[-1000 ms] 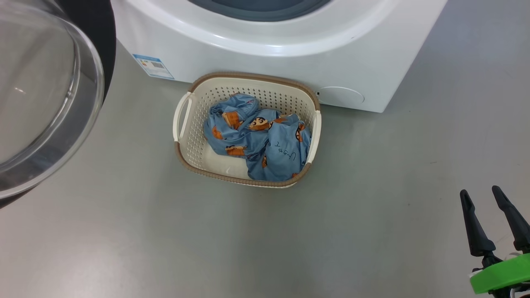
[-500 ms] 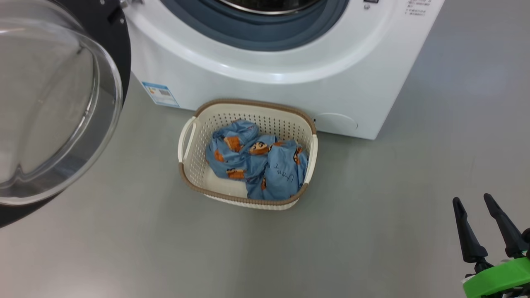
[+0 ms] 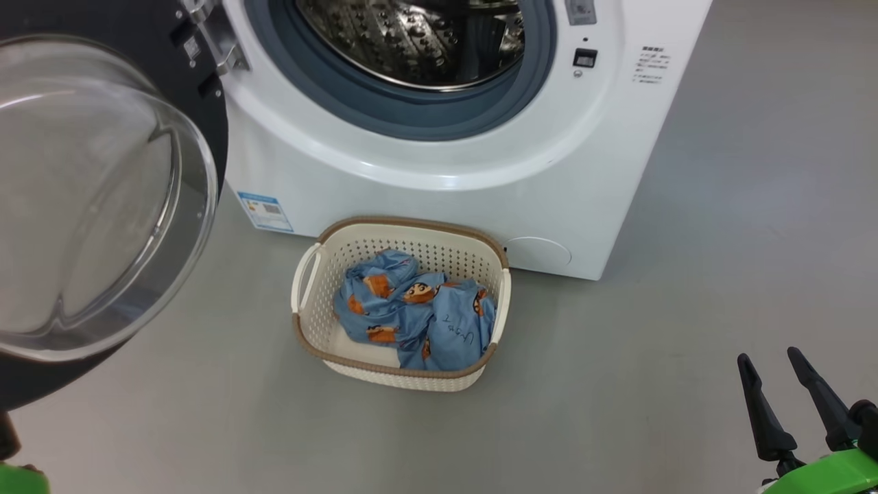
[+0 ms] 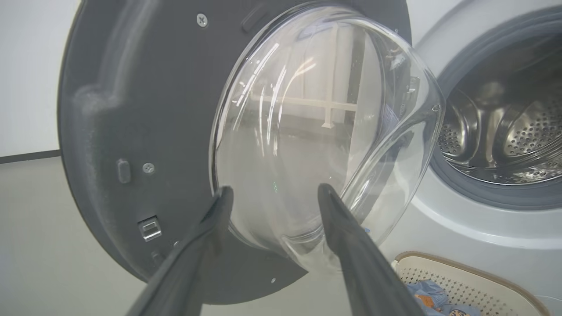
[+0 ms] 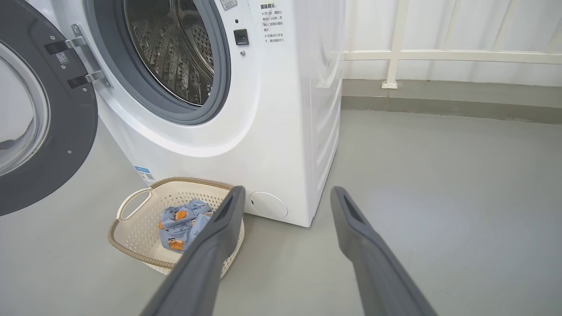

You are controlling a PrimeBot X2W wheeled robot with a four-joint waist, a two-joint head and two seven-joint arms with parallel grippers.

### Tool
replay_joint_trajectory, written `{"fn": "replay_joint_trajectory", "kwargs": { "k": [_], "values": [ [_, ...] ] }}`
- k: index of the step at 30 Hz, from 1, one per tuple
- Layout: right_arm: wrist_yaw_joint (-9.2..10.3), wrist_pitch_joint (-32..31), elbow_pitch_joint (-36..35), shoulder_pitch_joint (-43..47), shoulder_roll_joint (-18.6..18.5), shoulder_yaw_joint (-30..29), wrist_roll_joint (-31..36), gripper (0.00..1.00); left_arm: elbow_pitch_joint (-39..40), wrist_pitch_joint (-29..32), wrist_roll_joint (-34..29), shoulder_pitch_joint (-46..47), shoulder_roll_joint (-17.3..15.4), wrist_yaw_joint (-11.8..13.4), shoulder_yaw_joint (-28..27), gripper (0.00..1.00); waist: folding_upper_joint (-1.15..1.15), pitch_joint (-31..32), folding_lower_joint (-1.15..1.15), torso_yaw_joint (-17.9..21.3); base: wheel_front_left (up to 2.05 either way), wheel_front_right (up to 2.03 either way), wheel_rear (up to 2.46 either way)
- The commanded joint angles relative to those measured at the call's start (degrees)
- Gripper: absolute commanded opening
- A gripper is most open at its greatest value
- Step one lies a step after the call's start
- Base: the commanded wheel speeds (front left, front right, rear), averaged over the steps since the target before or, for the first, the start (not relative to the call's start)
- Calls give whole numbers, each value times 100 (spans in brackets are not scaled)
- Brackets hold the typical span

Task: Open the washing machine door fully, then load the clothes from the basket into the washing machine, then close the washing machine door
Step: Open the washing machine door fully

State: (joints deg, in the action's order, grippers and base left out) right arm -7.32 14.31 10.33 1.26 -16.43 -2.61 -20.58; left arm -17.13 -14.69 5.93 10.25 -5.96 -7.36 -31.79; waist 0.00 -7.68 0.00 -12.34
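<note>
Since the washing machine door (image 3: pixel 103 206) hangs swung out wide on the left, the first job looks done, or nearly; the left gripper (image 4: pixel 273 193) is spread open and holds nothing; the door's glass bowl (image 4: pixel 307 131) sits right ahead of its fingers (image 4: pixel 210 228), very near, and I cannot tell if they touch it. To the right of that gripper the washing machine (image 3: pixel 425 199) stands with its round mouth open; the part of the shiny steel drum (image 3: pixel 411 41) that shows looks bare, so loading has not begun, I think. Lower down, also to that gripper's right, the basket (image 3: pixel 411 221) sits on the floor (image 3: pixel 617 384), just beside the machine's front; the clothes (image 3: pixel 411 319) lie bunched up inside it, blue with little cartoon boys. The right gripper (image 3: pixel 769 355) is far off to the right; the basket is well away to its left and ahead of it; its fingers are apart and it holds nothing too. Two jobs look left to do: put the clothes into the drum, then push the door shut.
</note>
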Motion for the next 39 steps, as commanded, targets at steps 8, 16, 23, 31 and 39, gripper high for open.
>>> {"fn": "replay_joint_trajectory", "kwargs": {
  "k": [8, 16, 23, 31, 39],
  "values": [
    [-17, 69, -95, 106, -90, 131, 41, 100, 536, -31, 273, -459, -93, -11, 744, 100, 0, 234, 0, 319, 0, 0, 0],
    [-17, 69, -103, 97, -33, 128, 53, 100, 648, -31, 337, -648, -13, -12, 1498, 100, 0, 248, 0, 649, 0, 0, 0],
    [-17, 69, -85, 75, 52, 125, 60, 100, 727, -31, 497, -715, -32, -13, 2252, 100, 0, 229, 0, 1058, 0, 0, 0],
    [-17, 69, -56, 73, 82, 113, 56, 100, 814, -31, 562, -761, -2, -13, 2517, 100, 0, 273, 0, 1430, 0, 0, 0],
    [-17, 69, -59, 96, 100, 105, 63, 100, 893, -31, 586, -816, 68, -13, 2625, 100, 0, 295, 0, 1618, 0, 0, 0]
  ]
}}
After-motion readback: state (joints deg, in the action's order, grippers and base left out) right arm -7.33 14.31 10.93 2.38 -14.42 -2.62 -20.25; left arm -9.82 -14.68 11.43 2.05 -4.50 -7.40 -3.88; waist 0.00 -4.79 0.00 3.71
